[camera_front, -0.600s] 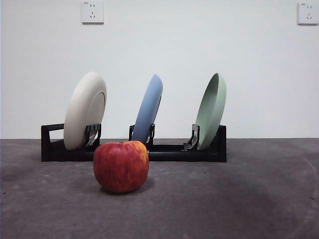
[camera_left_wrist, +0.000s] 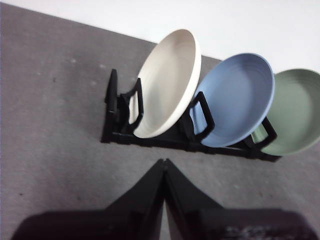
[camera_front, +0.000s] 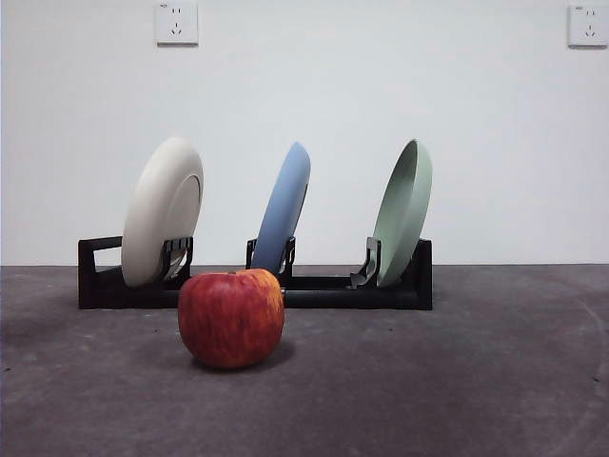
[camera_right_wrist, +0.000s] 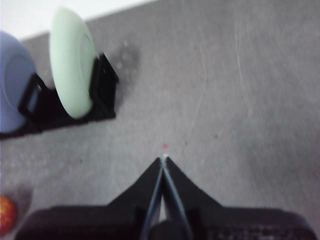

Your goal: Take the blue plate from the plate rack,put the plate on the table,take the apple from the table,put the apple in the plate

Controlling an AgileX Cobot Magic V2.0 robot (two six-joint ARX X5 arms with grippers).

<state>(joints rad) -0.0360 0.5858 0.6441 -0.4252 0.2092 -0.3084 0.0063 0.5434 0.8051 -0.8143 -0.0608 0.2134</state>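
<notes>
Seeing open desk (camera_front: 495, 381) right of apple (camera_front: 231, 317); plate rack (camera_front: 257, 286) behind it holds three plates, blue plate (camera_front: 285, 214) in middle slot. One apple. My left end effector (camera_left_wrist: 164, 162) and right end effector (camera_right_wrist: 163, 159) both pinched closed, empty, above desk.

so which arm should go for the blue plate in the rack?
Left, probably. The left gripper, jaws shut, faces the plate rack with the blue plate in full view ahead. The right gripper, also shut, points at bare table beside the pale green plate; blue shows only at its view's edge.
</notes>
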